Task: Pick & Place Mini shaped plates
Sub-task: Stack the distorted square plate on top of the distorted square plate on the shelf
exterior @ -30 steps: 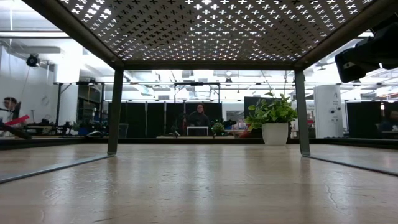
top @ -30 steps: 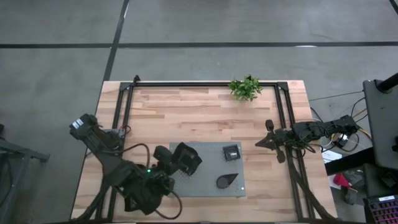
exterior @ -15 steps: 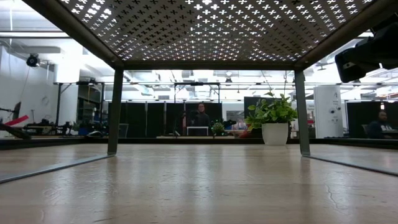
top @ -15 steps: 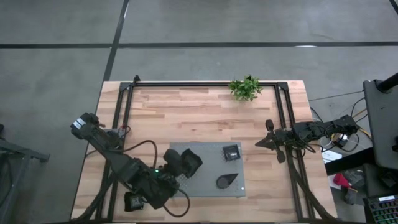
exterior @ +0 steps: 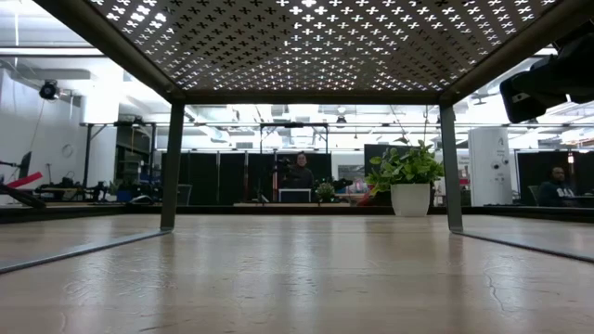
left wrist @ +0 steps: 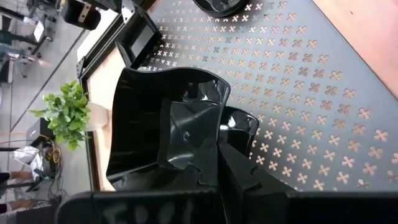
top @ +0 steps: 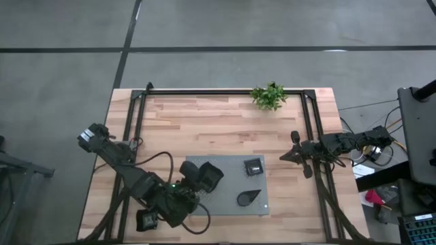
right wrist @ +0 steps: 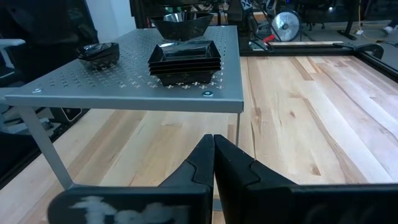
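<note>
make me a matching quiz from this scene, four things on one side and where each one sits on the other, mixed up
Things:
1. large squarish plate
2. stack of small square plates
3. teardrop plate
4. plant

Places:
A. far edge of the wooden table
B. gripped by the left hand over the grey shelf
C. on the shelf's near right part, alone
D. on the shelf's far right part, stacked

Pairs: 1-B, 2-D, 3-C, 4-A

Left fingers' [left wrist: 233, 165] tips hidden behind the held plate [left wrist: 165, 127].
</note>
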Action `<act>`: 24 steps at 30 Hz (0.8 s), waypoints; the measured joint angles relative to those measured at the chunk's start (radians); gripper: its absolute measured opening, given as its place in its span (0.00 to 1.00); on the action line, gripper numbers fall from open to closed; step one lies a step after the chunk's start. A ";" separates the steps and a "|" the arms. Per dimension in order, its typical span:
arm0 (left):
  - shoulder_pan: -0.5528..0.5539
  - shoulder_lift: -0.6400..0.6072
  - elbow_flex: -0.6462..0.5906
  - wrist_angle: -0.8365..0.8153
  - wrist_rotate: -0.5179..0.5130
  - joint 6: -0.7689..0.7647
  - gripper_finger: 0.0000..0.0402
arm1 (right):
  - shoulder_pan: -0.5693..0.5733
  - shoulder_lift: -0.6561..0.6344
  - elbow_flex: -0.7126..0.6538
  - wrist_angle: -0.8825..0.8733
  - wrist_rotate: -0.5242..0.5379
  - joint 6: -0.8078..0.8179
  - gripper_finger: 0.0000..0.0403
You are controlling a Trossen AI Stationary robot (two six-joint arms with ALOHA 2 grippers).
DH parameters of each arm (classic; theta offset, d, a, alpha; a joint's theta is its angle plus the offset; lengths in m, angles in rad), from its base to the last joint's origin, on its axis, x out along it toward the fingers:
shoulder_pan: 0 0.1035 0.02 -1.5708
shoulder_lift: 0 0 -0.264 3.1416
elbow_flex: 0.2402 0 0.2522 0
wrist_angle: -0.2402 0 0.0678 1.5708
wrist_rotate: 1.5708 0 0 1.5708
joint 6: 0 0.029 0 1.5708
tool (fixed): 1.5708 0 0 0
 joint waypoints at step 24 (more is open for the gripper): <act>0.000 0.000 -0.075 0.003 -0.018 -0.060 0.00 | 0.000 0.000 0.000 0.000 0.000 0.000 0.02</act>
